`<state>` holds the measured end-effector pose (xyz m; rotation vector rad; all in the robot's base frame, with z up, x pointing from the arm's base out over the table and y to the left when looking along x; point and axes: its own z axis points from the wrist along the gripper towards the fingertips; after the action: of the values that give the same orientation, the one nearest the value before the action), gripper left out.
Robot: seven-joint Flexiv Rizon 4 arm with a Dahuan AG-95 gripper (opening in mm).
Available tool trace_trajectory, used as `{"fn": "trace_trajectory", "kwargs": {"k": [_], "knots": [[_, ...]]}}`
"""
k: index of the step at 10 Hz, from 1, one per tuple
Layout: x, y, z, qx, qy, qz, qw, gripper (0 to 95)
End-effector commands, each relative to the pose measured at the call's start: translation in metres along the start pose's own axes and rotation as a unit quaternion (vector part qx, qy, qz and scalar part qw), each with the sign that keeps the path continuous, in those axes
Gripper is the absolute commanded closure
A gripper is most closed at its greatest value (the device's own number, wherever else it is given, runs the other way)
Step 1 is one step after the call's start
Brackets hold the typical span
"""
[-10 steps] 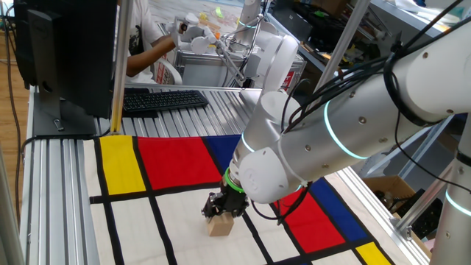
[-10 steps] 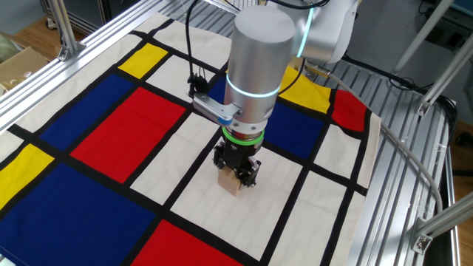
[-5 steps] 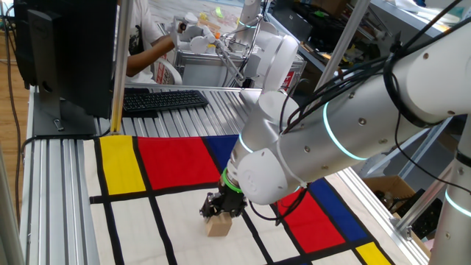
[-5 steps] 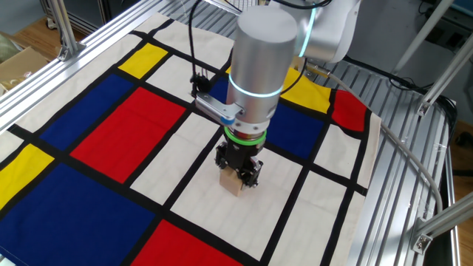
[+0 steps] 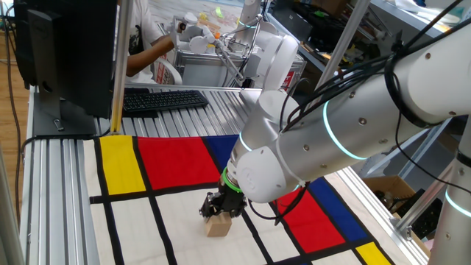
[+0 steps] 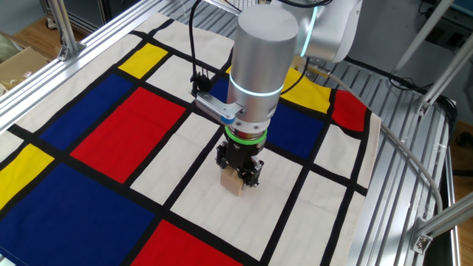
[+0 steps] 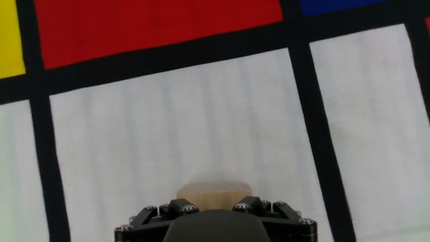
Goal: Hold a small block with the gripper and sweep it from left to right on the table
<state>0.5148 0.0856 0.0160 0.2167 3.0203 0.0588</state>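
Here, the table (image 6: 414, 140) wears colour-block cloth (image 6: 111, 133); keyboard (image 5: 163, 99) behind.

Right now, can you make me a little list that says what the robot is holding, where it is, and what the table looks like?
holder: the pincer, black with a green ring above it, pointing down
held thing: small block of light wood, gripped between the fingers
where: on a white rectangle of the cloth
block and table: the block sits low on the cloth
table: cloth of red, blue, yellow and white rectangles with black lines
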Motion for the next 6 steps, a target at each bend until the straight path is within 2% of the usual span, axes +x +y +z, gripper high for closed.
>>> {"fn": "trace_trajectory", "kwargs": {"k": [1,6], "knots": [[0.0008,0.0005,-0.0006,-0.001,0.003,0.001,1.0,95.0],[0.001,0.0019,0.0015,-0.003,0.002,0.002,1.0,95.0]]}}
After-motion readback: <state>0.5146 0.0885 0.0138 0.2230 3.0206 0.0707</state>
